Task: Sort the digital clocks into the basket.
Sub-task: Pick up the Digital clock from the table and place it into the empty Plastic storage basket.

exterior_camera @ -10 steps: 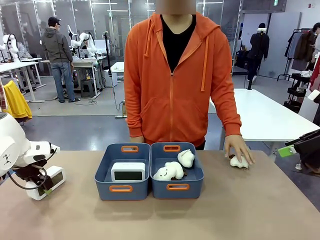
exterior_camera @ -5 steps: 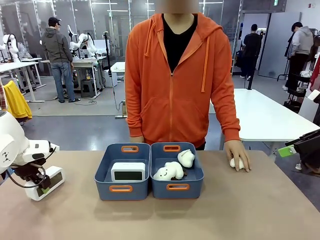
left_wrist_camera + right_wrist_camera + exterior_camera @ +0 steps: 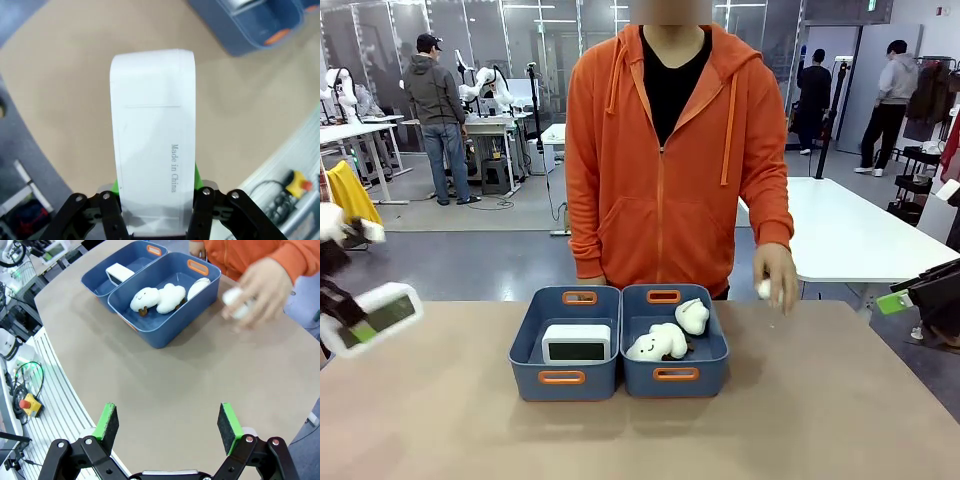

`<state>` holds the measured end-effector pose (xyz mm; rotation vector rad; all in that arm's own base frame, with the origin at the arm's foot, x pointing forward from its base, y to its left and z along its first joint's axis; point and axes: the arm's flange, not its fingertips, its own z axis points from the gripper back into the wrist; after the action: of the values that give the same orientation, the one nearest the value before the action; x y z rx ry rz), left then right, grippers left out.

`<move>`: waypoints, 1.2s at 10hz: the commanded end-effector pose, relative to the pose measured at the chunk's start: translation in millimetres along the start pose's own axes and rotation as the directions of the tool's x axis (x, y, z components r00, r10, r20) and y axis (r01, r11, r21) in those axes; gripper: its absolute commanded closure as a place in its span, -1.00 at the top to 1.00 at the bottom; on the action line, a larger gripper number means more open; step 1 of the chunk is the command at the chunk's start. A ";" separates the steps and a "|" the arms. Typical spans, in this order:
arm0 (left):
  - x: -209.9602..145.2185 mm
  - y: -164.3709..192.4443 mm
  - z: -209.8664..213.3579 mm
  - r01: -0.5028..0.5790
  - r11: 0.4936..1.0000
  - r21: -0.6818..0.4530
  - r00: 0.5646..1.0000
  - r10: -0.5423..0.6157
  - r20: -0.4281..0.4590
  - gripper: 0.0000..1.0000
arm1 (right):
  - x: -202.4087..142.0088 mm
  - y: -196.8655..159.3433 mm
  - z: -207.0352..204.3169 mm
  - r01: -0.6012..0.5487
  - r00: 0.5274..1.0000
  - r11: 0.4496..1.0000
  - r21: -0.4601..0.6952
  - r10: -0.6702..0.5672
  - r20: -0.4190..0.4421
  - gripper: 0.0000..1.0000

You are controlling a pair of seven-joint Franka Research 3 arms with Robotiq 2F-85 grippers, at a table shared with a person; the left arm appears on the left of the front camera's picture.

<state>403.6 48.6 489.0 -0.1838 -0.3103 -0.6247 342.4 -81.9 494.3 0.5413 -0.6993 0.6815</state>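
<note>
- The table point(image 3: 820, 430) lay bare between your load and the bins. A drop along that stretch would have landed the clock on hard board, short of its goal.
- The person point(image 3: 670, 180) in the orange hoodie stood at the far edge, close behind both bins. A long, high swing could have carried your load towards them.
- The left basket point(image 3: 521, 350) already held one clock point(image 3: 576, 343) near its middle. A second clock set straight down might have knocked or tipped onto it, so you would have wanted the bare floor beside it.
- The right basket point(image 3: 722, 350), touching the first, held two plush toys point(image 3: 658, 343). An overshoot would have put the clock among them.
- Your left gripper point(image 3: 156, 200) was clamped on the second clock point(image 3: 150, 130) by one end, raised at the table's left edge, well apart from the bins. Most of the body stuck out past the pads, so a jerk could have levered it loose.
- Your right gripper point(image 3: 169, 427) hung wide and empty over bare table, out of the way.
- The person's hand point(image 3: 775, 275), blurred and seemingly around a small white toy point(image 3: 763, 289), hovered to the right of the bins, off your path.
</note>
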 end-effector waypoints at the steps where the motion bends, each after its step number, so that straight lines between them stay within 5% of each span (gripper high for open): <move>1: -6.4 -7.8 14.7 0.079 0.988 -0.130 0.995 -0.071 0.064 -1.00 | -1.7 1.1 0.6 0.000 1.000 1.000 0.010 0.000 -0.006 1.00; 3: 4.5 -61.4 1.7 0.290 0.913 -0.286 0.944 -0.225 0.241 -1.00 | -1.7 1.1 0.6 0.000 1.000 1.000 0.010 0.000 -0.006 1.00; 6: 26.5 -115.0 -26.1 0.403 0.891 -0.208 0.885 -0.322 0.336 -1.00 | -1.7 1.1 0.6 0.000 1.000 1.000 0.010 0.000 -0.006 1.00; 9: 20.0 -78.3 14.3 0.332 0.918 -0.215 0.883 -0.223 0.412 -1.00 | -1.7 1.1 0.6 0.000 1.000 1.000 0.010 0.000 -0.006 1.00; 12: -25.5 -20.7 81.7 0.305 0.938 -0.167 0.808 -0.162 0.567 -1.00 | -1.7 1.1 0.6 0.000 1.000 1.000 0.010 0.000 -0.006 1.00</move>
<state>358.4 55.9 549.4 -0.5454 -0.7469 -0.8301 342.2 -82.9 494.0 0.5428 -0.7002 0.6801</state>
